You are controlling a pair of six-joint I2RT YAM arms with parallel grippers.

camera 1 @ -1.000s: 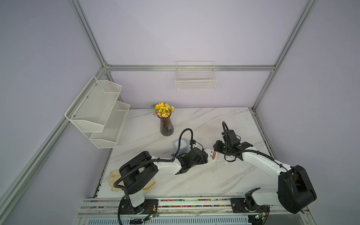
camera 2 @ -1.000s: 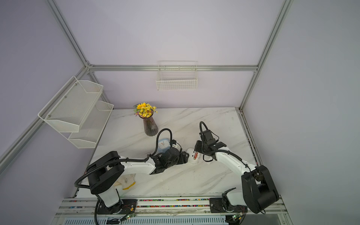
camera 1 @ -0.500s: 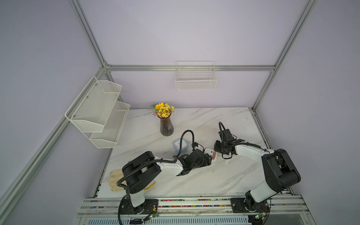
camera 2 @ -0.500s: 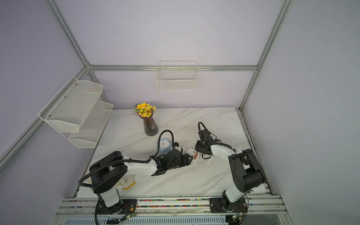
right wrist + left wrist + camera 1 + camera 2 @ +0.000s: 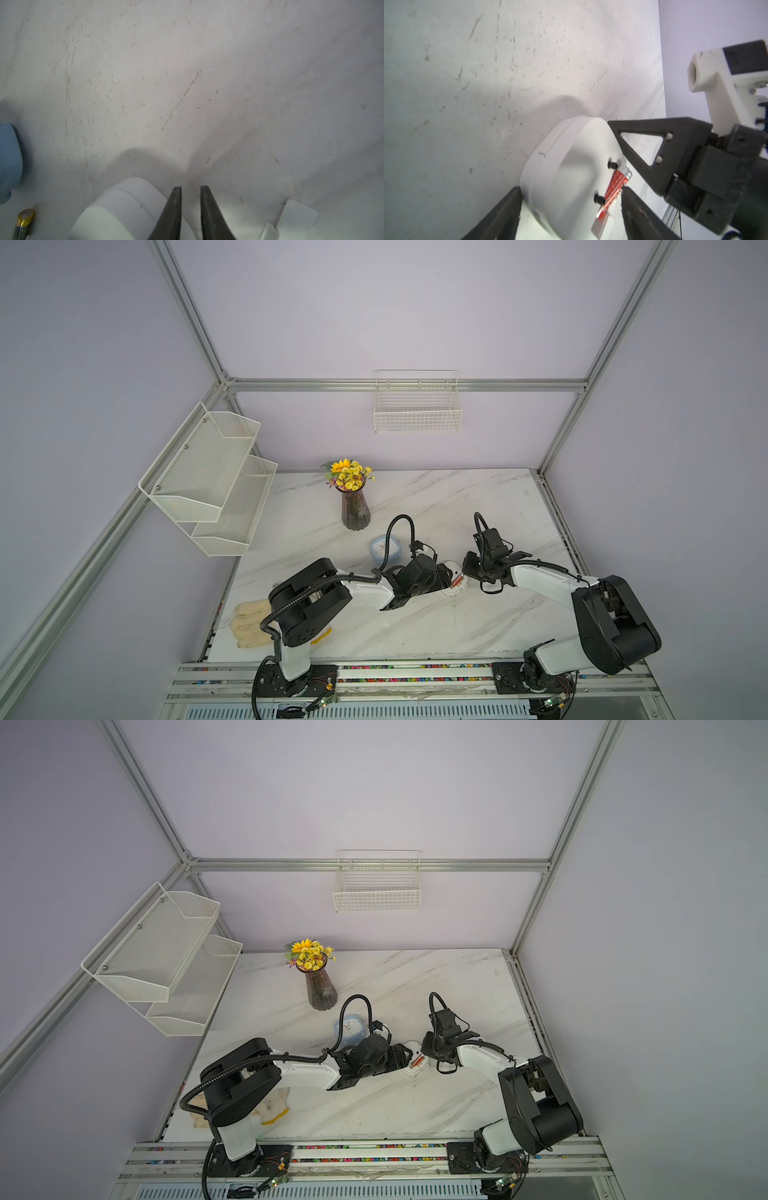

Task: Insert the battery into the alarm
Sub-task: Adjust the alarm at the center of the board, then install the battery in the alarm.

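The white alarm [image 5: 566, 166] lies back-up on the table and shows in both top views [image 5: 451, 593] [image 5: 409, 1072]. My left gripper [image 5: 571, 189] is part open around its two sides [image 5: 444, 581]. A red battery [image 5: 616, 185] lies slanted on the alarm's back by two black knobs, also visible from above [image 5: 457, 580] [image 5: 417, 1061]. My right gripper [image 5: 190, 187] hovers over the alarm's edge [image 5: 124, 199], jaws a narrow gap apart with nothing between the tips. In the left wrist view its black finger [image 5: 643, 141] rests right beside the battery's top end.
A blue clock [image 5: 384, 549] stands just behind the left wrist, and a vase of yellow flowers [image 5: 355, 510] further back. A gold battery [image 5: 25, 222] and a loose white cover piece [image 5: 297, 216] lie on the table near the alarm. A glove [image 5: 251, 624] lies front left.
My right gripper's jaws have narrowed from a wider opening while staying at the alarm. The right arm's elbow has swung. The left gripper has kept its part-open gap and place.
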